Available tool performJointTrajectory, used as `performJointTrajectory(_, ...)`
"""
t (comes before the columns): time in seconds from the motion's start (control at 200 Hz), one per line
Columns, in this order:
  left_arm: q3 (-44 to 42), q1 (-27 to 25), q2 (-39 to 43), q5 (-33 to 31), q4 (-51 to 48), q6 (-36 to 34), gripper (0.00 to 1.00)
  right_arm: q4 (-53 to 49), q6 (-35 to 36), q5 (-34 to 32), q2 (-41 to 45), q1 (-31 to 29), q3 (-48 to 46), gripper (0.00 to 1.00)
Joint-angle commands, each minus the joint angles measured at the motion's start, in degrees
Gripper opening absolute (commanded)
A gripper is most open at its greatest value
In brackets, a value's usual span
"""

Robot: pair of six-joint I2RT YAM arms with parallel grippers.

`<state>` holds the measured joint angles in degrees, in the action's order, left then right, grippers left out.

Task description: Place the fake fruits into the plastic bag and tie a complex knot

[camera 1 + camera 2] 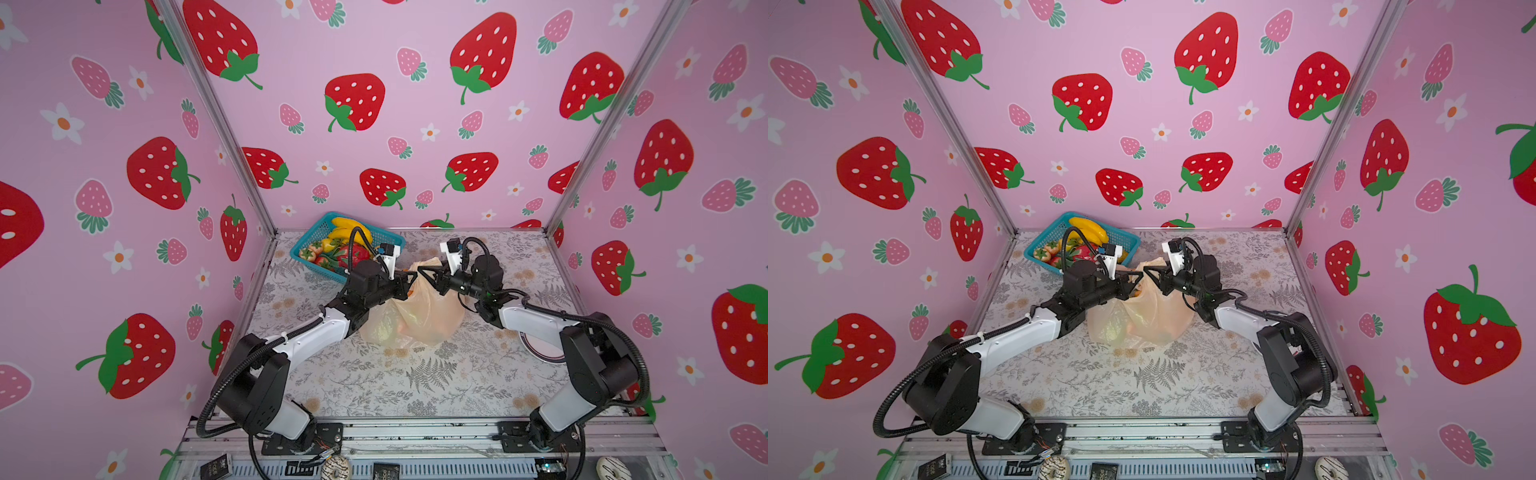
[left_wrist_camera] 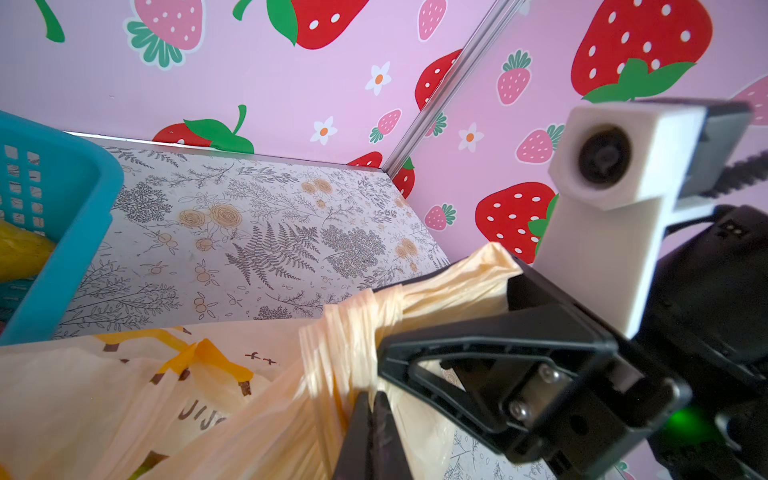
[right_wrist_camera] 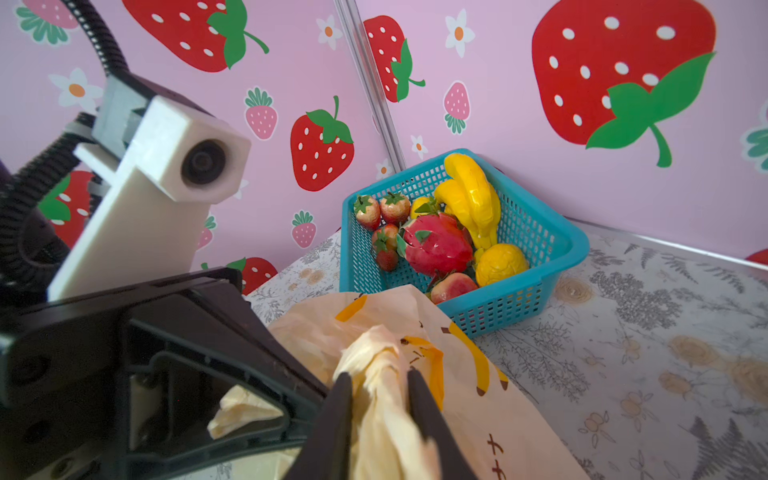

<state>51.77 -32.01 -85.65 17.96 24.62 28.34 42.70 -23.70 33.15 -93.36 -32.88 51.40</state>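
Knot-tying looks to be the step in hand, though many fruits (image 3: 436, 245) lie in the basket (image 3: 552, 266). The plastic bag (image 1: 415, 320) sits mid-tabletop (image 1: 415, 382), neck upward. The left claw (image 2: 370, 428) is clenched on the bag's plastic, and the right claw (image 3: 380, 386) grasps its twisted end. The knot (image 2: 345, 332) runs sideways between the 2. The next move probably calls for the left claw to let go and regrasp.

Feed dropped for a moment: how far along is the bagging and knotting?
Done: coloured shapes show through the bag. In hand: the left gripper and right gripper each pinch it beside the knot. To do: plenty of fruit sits in the basket, and the knot looks unfinished.
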Motion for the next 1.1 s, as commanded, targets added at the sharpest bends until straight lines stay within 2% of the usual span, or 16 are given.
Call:
performJointTrajectory(0.0,-1.6,-0.4,0.0,-0.5,0.4,-0.9,0.00,2.1,-0.2,0.6,-0.2,0.0,1.6,0.09)
performJointTrajectory(0.08,-2.5,-0.4,0.8,-0.4,0.3,-1.8,0.04,1.5,1.3,0.7,0.3,0.0,1.6,0.00)
performJointTrajectory(0.2,-3.6,-0.5,2.5,0.3,-1.0,-3.2,0.20,-0.3,5.6,0.7,1.6,0.1,1.9,0.00)
performJointTrajectory(0.325,-4.1,-0.4,5.3,2.0,-5.1,-6.0,0.29,-3.6,11.8,0.5,2.9,0.2,2.6,0.00)
performJointTrajectory(0.52,-4.8,0.8,13.1,4.1,-10.8,-11.6,0.37,-6.8,19.9,2.1,5.5,0.2,2.4,0.00)
performJointTrajectory(0.625,-4.4,2.4,16.6,4.1,-13.9,-15.8,0.51,-6.9,22.3,4.2,6.8,0.3,1.9,0.00)
performJointTrajectory(0.695,-2.7,3.5,17.7,4.7,-16.8,-19.0,0.57,-6.7,23.2,5.5,7.2,0.3,1.6,0.00)
performJointTrajectory(0.895,6.3,4.2,13.6,8.8,-28.5,-32.9,0.65,-4.4,21.9,6.8,7.7,0.2,1.1,0.00)
performJointTrajectory(1.096,15.0,4.2,6.2,10.4,-36.1,-42.6,0.73,-3.8,20.6,7.0,7.7,0.2,0.8,0.00)
